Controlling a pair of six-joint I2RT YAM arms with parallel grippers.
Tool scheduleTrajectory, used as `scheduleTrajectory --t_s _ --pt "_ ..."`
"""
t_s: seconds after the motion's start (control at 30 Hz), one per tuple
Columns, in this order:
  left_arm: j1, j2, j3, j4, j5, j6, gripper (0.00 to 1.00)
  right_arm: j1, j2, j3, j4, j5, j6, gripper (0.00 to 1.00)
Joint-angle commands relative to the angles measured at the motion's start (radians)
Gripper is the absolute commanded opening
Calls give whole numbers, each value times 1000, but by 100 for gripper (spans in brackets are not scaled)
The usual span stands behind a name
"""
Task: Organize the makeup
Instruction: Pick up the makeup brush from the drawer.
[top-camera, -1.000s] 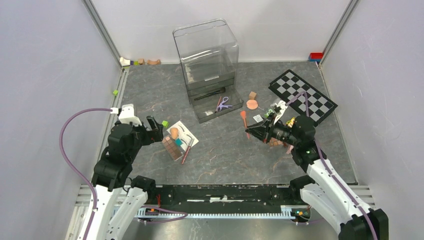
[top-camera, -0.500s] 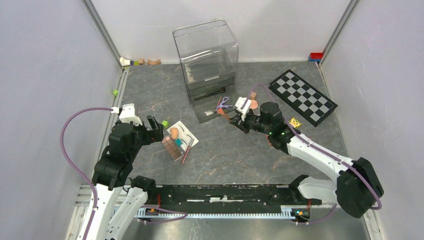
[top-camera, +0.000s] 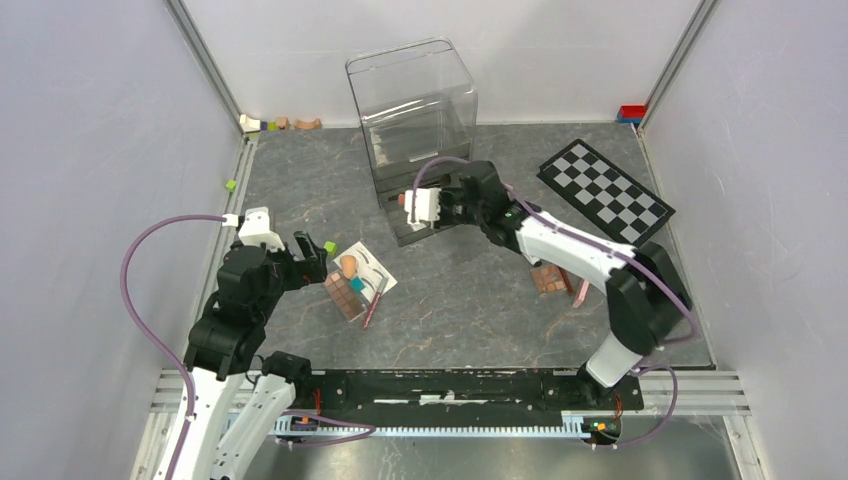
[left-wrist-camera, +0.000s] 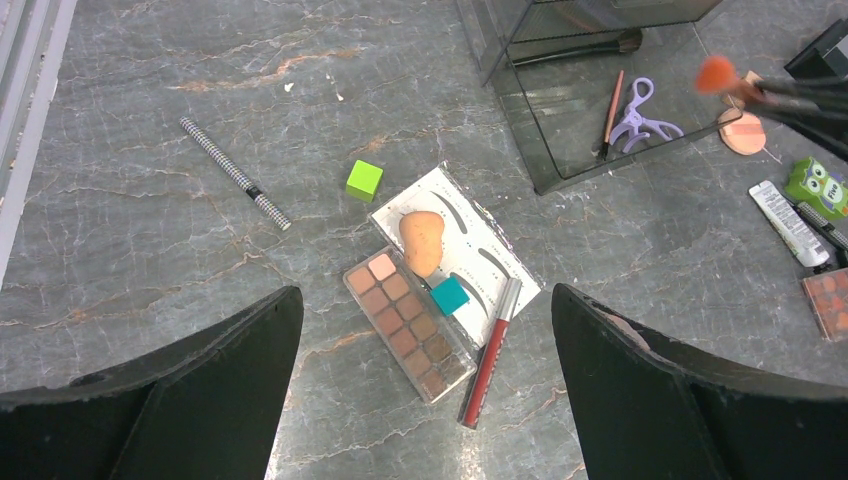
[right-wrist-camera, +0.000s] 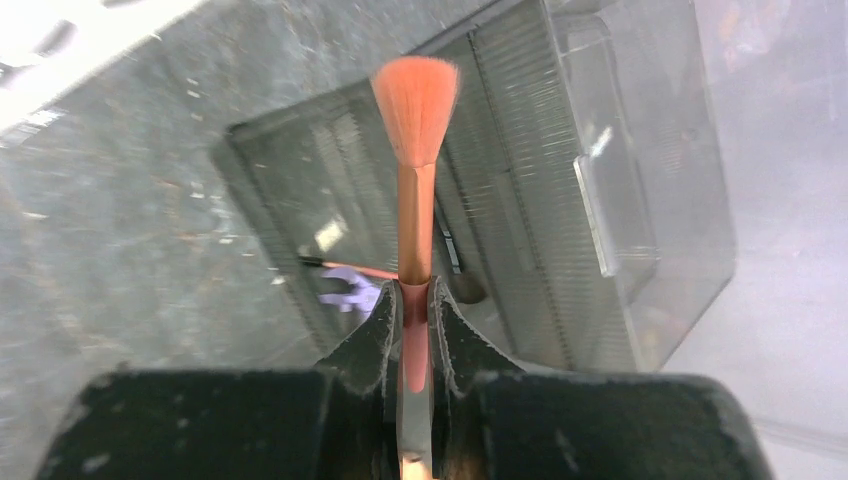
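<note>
brush (right-wrist-camera: 415, 190) clamped in right gripper (right-wrist-camera: 413, 296)

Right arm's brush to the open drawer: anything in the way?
Nothing visible. The right gripper holds the brush above the open-topped drawer; lilac scissors and a pencil lie inside, with bare floor left.

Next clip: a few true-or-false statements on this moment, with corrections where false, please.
1. The right gripper has its fingers shut on the orange-bristled brush. True.
2. The left gripper holds the peach sponge. False: it is open, and the sponge lies on the white card.
3. The lilac scissors lie in the open drawer. True.
4. The green cube sits on the white card. False: it sits on the table beside it.
</note>
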Motion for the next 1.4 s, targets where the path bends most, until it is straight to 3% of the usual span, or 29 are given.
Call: scheduleTrajectory --t_s 0.0,0.2,0.4,0.57,0.63,0.67,0.77,0.97,1.07,1.2,1.37 --pt "2 2 -1 29 8 -34 100 6 155 197 -165 141 -261 0" --pt "2 -2 0 29 -3 -34 100 5 301 340 -153 225 -316 0" --pt "2 -6 -1 29 -1 -34 100 -3 272 277 -24 279 -228 26" --pt "2 -6 -1 30 1 -34 100 -52 133 115 164 278 -16 30" --pt "3 -4 -2 29 2 -34 100 -74 78 56 223 252 47 48" --pt "3 -3 -3 29 3 -34 100 -80 59 44 231 249 73 51" --pt "3 -1 -1 29 5 -34 100 -97 22 48 199 279 165 53" --pt "4 -4 -2 29 4 -34 100 -150 -119 -53 191 441 592 55" --pt "3 2 -2 31 10 -34 100 -155 -179 -102 124 503 739 64" --pt "3 8 -1 30 12 -34 100 -158 -266 -168 10 602 954 68" --pt "3 16 -1 29 8 -35 100 -163 -334 -192 -210 629 1048 70"
